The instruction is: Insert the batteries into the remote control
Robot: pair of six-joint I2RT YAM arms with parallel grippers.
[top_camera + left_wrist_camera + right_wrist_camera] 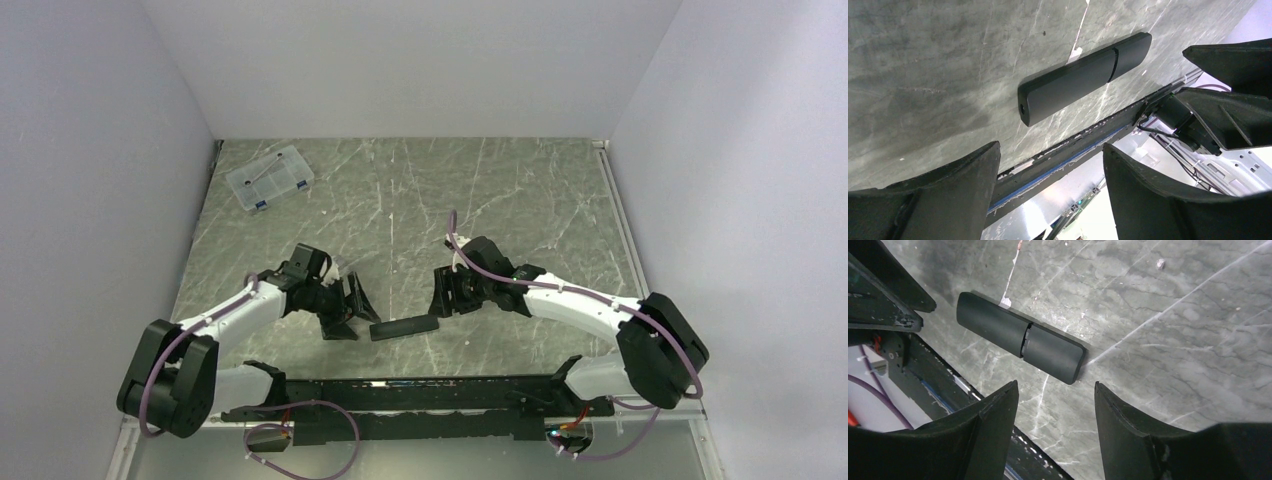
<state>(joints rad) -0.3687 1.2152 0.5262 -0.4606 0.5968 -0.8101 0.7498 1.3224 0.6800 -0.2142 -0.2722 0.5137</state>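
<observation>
The remote control [404, 327] is a slim black bar lying flat on the marble table near the front edge. It also shows in the left wrist view [1083, 77] and in the right wrist view [1020, 337], with a seam across its body. My left gripper [350, 308] is open and empty, just left of the remote's left end. My right gripper [445, 297] is open and empty, just above the remote's right end. The batteries are not visible loose on the table.
A clear plastic compartment box [269, 178] sits at the table's back left corner. The black frame rail [420, 385] runs along the front edge close to the remote. White walls enclose the table on three sides.
</observation>
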